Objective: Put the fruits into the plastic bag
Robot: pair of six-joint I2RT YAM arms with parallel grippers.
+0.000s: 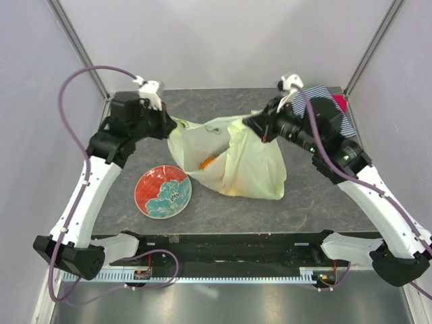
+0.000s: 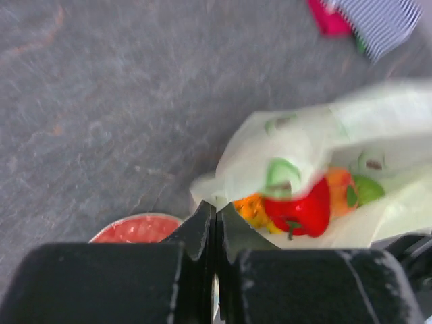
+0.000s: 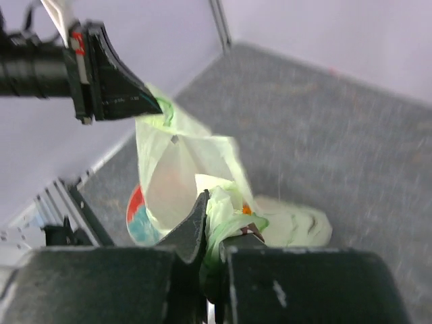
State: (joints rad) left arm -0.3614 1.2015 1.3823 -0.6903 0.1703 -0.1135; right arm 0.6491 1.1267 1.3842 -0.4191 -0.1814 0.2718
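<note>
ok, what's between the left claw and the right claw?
The plastic bag, pinched by the left claw and right claw, its mouth stretched between them with fruits inside. Clearest in the top view.

- The left arm [image 1: 88, 192] and the right arm [image 1: 388, 196] have smooth white link shells, with small dark fasteners dotted along the edges.
- The joint housings are blocky and matte black, and each base [image 1: 67, 255] is a rounded black block.
- A purple cable [image 1: 62, 101] belongs to the left arm, and a matching purple cable [image 1: 318, 147] to the right.
- A small white camera unit [image 1: 150, 88] sits at each wrist.
- The left gripper [image 2: 215, 210] has black wedge-shaped fingers on thick black rectangular blocks. The right wrist view shows a red mark [image 3: 79, 42] on its body.
- The right gripper [image 3: 226, 214] has the same black tapered fingers, with a small pale fleck on one block.
</note>
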